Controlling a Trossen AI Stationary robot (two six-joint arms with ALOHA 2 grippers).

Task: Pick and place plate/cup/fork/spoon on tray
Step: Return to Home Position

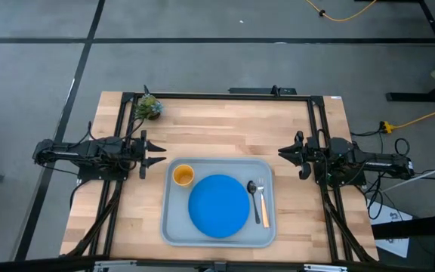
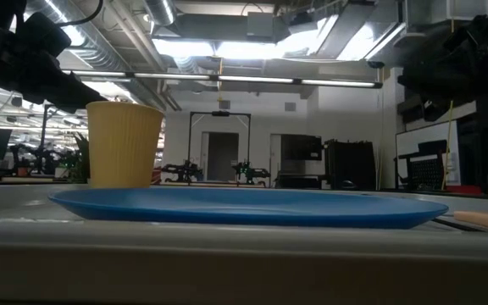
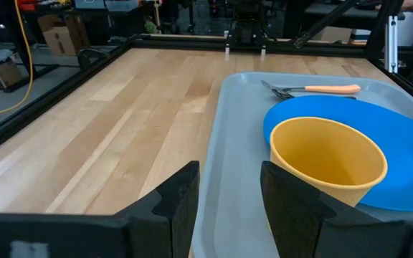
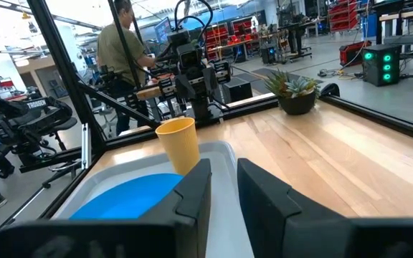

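Observation:
The grey-blue tray [image 1: 168, 227] lies on the table's near middle. On it rest the blue plate [image 1: 218, 205], the orange-yellow cup [image 1: 183, 176] upright at the far left corner, and the tan-handled fork [image 1: 263, 208] and dark spoon [image 1: 252, 195] side by side at the right. My left gripper [image 1: 159, 156] hovers open and empty left of the tray's far left corner. My right gripper [image 1: 285, 153] hovers open and empty past the tray's far right corner. The cup [image 3: 328, 161], plate [image 3: 400, 136] and fork [image 3: 321, 89] also show in the left wrist view.
A small potted plant [image 1: 148, 106] stands at the table's far left corner. Black frame rails [image 1: 217, 97] run along the far edge and both sides. Bare wood lies beyond the tray. A person [image 4: 124, 46] stands in the room past the table's left side.

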